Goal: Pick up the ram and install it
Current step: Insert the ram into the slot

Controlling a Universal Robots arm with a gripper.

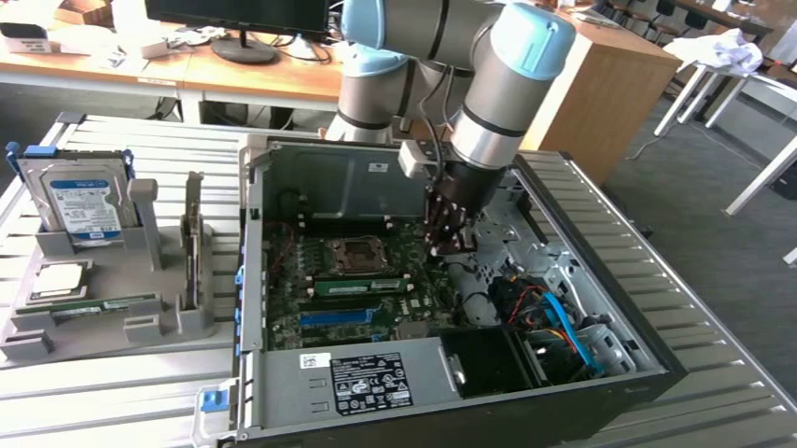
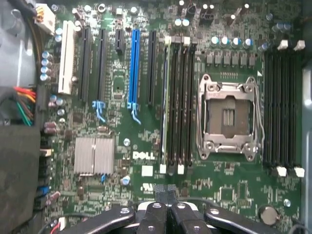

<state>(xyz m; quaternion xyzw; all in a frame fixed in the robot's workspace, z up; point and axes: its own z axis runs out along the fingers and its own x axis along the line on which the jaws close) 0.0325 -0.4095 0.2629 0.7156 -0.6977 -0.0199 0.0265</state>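
My pincer (image 2: 165, 207) is pressed together, empty, hovering over the ram (image 2: 164, 105), already seated lengthwise beside the CPU socket (image 2: 228, 117).

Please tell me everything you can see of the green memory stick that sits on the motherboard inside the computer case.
The ram is a long, narrow green board with pale labels on its face. It stands on edge in a motherboard slot, the one of its bank farthest from the empty processor socket. The slots beside it look empty. The shut gripper does not touch it.
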